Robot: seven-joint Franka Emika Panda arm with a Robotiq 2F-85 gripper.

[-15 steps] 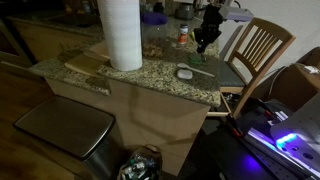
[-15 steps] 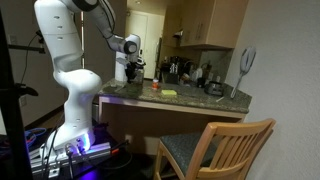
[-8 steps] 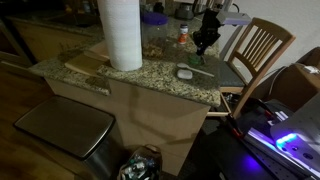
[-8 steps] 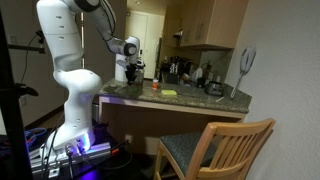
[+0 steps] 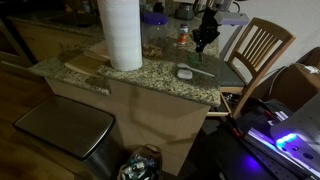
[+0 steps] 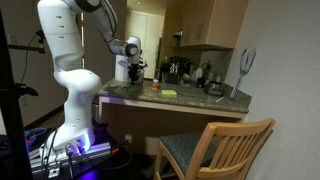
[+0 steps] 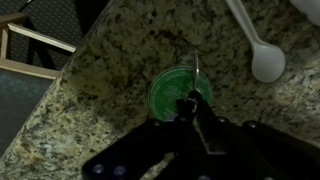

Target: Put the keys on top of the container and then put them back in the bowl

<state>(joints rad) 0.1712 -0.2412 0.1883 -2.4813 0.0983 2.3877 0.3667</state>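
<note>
The container (image 5: 184,72) is a small low round tub on the granite counter, near the edge by the chair. In the wrist view its flat lid (image 7: 170,90) looks green and lies right under my fingertips. My gripper (image 7: 190,108) hangs above it with its fingers together on a thin metal piece, apparently the keys (image 7: 197,66), which dangle over the lid. The gripper also shows in both exterior views (image 5: 205,42) (image 6: 133,68). A clear jar with a purple lid (image 5: 154,17) stands further back on the counter.
A white plastic spoon (image 7: 256,52) lies beside the container. A tall white paper-towel roll (image 5: 121,33) stands beside a wooden board (image 5: 85,66). Bottles and jars crowd the back of the counter (image 6: 185,72). A wooden chair (image 5: 258,52) stands by the counter's edge.
</note>
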